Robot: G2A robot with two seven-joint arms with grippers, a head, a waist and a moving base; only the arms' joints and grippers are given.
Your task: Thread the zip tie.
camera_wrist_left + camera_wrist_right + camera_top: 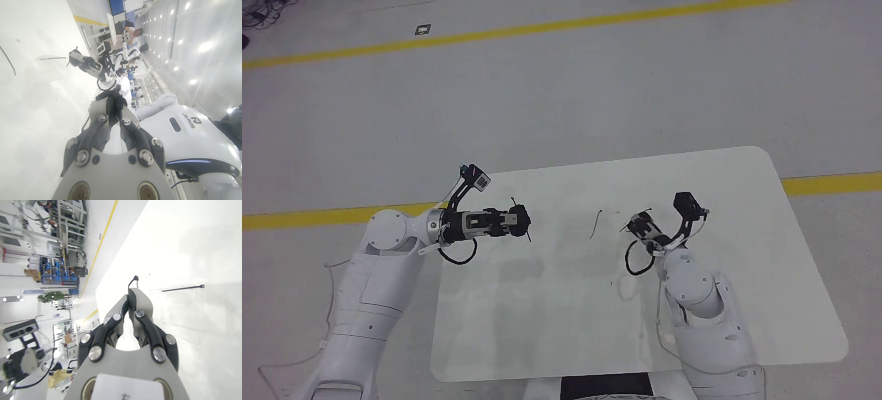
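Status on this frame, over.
Left hand shut on first zip tie. Right hand shut on second zip tie, head end out. Third zip tie loose on table between hands. Nothing threaded yet.

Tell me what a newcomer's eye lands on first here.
The left gripper and right gripper point toward each other above the white table, each shut on a thin black zip tie: the left zip tie and the right zip tie. Between them a loose zip tie lies flat on the table.
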